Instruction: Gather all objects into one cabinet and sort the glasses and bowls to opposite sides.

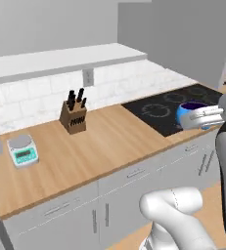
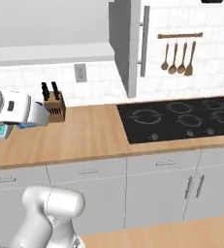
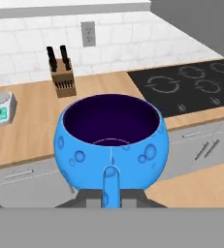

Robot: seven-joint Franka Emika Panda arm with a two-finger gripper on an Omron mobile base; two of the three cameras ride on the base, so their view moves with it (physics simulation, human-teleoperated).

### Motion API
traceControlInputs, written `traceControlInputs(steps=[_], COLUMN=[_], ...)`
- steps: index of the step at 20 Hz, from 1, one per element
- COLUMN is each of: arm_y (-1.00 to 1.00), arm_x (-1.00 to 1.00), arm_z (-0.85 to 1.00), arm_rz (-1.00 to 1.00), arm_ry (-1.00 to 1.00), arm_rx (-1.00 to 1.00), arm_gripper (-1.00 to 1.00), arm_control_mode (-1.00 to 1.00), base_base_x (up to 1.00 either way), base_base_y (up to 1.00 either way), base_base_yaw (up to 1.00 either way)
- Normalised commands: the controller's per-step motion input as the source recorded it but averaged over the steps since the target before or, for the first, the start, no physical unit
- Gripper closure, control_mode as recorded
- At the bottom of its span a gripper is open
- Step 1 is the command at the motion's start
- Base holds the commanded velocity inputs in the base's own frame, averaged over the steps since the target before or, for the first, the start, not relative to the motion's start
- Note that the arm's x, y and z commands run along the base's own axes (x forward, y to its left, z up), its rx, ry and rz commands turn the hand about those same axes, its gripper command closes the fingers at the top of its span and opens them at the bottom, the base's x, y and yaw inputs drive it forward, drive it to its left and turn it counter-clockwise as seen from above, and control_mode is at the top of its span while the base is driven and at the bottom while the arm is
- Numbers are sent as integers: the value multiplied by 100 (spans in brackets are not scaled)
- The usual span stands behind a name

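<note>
My gripper point(image 3: 111, 174) is shut on the handle of the small bright blue mug point(image 3: 111, 140). The fingertips lie on either side of the handle, and the mug's dark inside faces the camera. The mug point(image 1: 187, 113) hangs in the air in front of the counter, held by the gripper point(image 1: 205, 117). From the right, the gripper point(image 2: 36, 116) is at the far left, with a sliver of the blue mug point(image 2: 28, 126) under it. The wall cabinet's grey door point(image 2: 128, 43) stands open with its long bar handle point(image 2: 145, 41). The glasses and the dark bowl are out of view.
On the wooden counter point(image 1: 100, 146) stand a knife block point(image 1: 74, 117) and a small kitchen scale point(image 1: 22, 150). A black cooktop point(image 2: 181, 118) lies to the right. Wooden utensils point(image 2: 179, 58) hang on the tiled wall. White drawer fronts point(image 2: 157, 164) run below the counter.
</note>
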Motion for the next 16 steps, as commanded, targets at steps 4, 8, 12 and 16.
traceControlInputs(steps=[4, 8, 12, 16], arm_y=[0, 0, 0, 0], arm_x=[0, 0, 0, 0], arm_z=[0, 0, 0, 0], arm_rz=[0, 0, 0, 0], arm_ry=[0, 0, 0, 0], arm_rx=[0, 0, 0, 0], arm_gripper=[100, 100, 100, 100], arm_control_mode=[100, 100, 100, 100], base_base_x=[-37, -36, -21, 0], base_base_y=[0, 0, 0, -9], base_base_yaw=[-79, -84, -84, -72])
